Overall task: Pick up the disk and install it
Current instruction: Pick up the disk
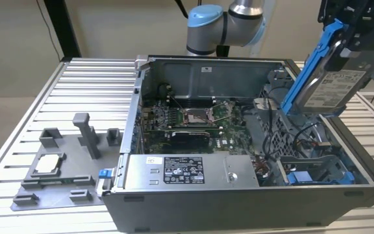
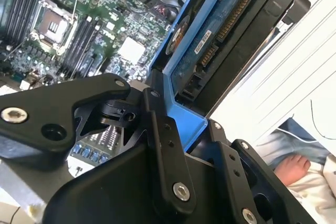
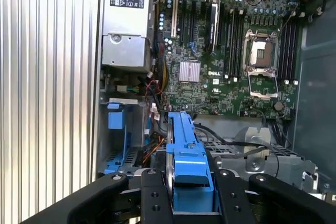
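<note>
End effector clamped on disk, long axis near upright (slightly tilted), over computer case

The disk is dull silver metal with a paper label and glossy blue plastic rails. The hand looks matt black. The desk is ribbed pale metal; the computer case, smooth grey sheet metal.

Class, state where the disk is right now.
In the exterior view, the disk is held tilted in the gripper at the exterior view's right, above the open computer case.
</note>
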Tool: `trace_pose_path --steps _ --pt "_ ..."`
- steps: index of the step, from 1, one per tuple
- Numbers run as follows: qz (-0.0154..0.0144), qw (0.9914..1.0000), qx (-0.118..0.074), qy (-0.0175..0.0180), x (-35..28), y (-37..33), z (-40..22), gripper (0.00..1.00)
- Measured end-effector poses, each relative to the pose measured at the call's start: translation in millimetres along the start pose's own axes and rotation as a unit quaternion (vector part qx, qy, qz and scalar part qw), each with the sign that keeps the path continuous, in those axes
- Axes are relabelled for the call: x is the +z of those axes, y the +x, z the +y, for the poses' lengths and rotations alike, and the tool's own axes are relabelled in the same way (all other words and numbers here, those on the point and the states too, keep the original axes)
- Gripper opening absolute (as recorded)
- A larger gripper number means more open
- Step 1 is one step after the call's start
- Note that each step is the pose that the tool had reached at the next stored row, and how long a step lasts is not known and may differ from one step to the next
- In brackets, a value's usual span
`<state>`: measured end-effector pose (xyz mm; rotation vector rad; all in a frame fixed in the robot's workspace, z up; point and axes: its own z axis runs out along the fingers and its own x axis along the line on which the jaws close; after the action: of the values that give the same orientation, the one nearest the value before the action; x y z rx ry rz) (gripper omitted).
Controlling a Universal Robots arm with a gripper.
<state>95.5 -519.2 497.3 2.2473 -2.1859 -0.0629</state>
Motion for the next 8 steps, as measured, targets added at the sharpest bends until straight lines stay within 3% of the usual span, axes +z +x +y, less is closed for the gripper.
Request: trace_pose_path --steps 8 --pt "-0.0008 0.99996 0.009 0.0000 -0.4 16.3 0.5 0.00"
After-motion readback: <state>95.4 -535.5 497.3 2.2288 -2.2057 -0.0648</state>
